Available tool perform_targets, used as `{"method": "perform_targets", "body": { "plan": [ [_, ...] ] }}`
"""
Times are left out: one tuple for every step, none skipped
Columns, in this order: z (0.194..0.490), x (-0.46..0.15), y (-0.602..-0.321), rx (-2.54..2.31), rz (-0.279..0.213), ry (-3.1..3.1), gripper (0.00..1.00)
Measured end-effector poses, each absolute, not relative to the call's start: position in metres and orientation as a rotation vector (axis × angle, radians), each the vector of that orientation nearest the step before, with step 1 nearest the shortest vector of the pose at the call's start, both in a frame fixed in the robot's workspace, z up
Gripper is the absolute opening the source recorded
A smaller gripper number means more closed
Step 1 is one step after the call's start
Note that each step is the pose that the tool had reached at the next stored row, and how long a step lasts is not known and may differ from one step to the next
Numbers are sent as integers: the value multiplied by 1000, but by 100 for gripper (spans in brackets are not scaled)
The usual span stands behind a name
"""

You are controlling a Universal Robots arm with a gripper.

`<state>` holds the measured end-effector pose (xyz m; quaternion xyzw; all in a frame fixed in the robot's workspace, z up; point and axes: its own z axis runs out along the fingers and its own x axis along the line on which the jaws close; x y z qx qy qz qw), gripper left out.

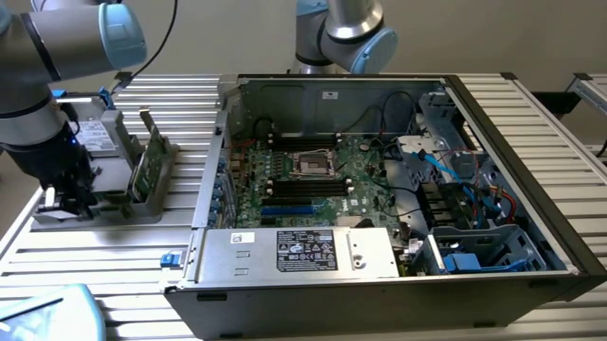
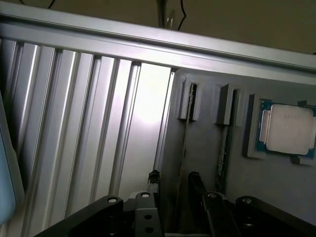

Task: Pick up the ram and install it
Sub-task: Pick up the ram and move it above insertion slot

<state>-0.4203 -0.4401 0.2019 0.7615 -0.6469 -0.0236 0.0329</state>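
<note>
The ram (image 1: 144,169) stands on its long edge in a grey holder (image 1: 114,213) at the exterior view's left. Its length runs from left to right there, roughly square to the side wall of the open computer case (image 1: 313,92) beside it. Its lower edge is hidden by the holder, and its chips are too small to make out. In the wrist view the ram (image 2: 185,148) shows edge-on, as a thin line leaving a slot. A second stick (image 2: 223,148) sits in the neighbouring slot, and a square silver processor (image 2: 289,129) lies in a pocket of the holder (image 2: 276,187). In the exterior view the arm hides the processor. The gripper (image 1: 62,202) hangs low over the near end of the holder, on the ribbed metal table (image 1: 85,256). In the wrist view the gripper (image 2: 174,175) has its two dark fingers (image 2: 154,180) spread, with the ram's edge lined up between them. I cannot tell whether they reach it. A drive (image 1: 92,133) shows partly behind the arm.
</note>
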Motion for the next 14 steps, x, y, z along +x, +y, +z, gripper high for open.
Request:
{"method": "perform_targets", "body": {
  "plan": [
    [201,-420,-440,2340,-73,-1995,37],
    [200,-420,-440,2337,-74,-2000,37],
    [200,-420,-440,2332,-74,-2005,37],
    [199,-420,-440,2328,-75,-2010,37],
    [199,-420,-440,2324,-75,-2016,37],
    [199,-420,-440,2320,-76,-2021,37],
    [199,-420,-440,2316,-77,-2027,37],
    [199,-420,-440,2313,-78,-2032,37],
    [199,-420,-440,2310,-79,-2036,37],
    [199,-421,-440,2308,-80,-2040,37],
    [199,-421,-440,2306,-81,-2042,37],
    [199,-421,-440,2305,-81,-2044,37],
    [199,-422,-440,2303,-81,-2046,37],
    [199,-422,-440,2302,-81,-2048,37]
  ]
}}
